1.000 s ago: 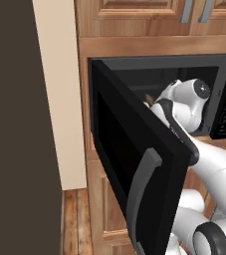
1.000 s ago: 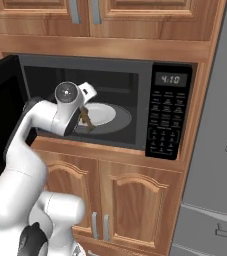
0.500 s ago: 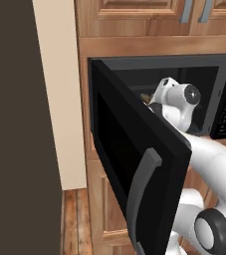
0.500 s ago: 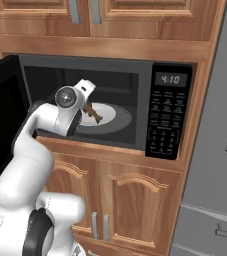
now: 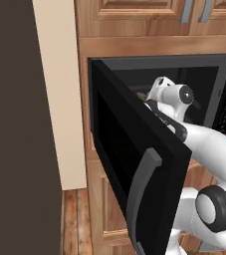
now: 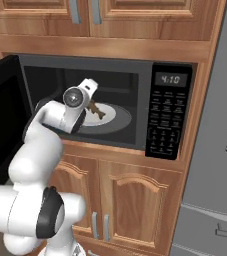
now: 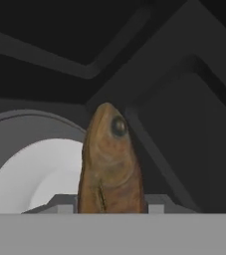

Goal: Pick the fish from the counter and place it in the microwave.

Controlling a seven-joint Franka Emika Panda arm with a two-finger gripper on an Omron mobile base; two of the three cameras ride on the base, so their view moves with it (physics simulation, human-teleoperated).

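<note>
The microwave (image 6: 170, 115) sits built into wooden cabinetry, and its wide black door (image 5: 129, 164) stands swung open to the left, the grey curved handle (image 5: 142, 191) on the door's near edge. The white arm reaches into the open cavity, and in the right base view the wrist is at the left part of the opening, in front of the white turntable plate (image 6: 112, 116). The fish (image 7: 109, 164) is pinched in the gripper (image 7: 109, 205): in the hand view its brown head and dark eye rise up between the two finger tips, which press against its sides low in the picture. From the right base camera the tail end of the fish (image 6: 96, 111) shows as a small brown shape just right of the wrist, above the plate; whether it touches the plate cannot be told. In the hand view the plate (image 7: 32, 174) lies to the left behind the fish, with the dark inner walls of the cavity beyond. The button panel (image 6: 166, 127) and a clock display (image 6: 171, 79) are on the microwave's right side, and a grey refrigerator (image 6: 220, 150) stands further right.
</note>
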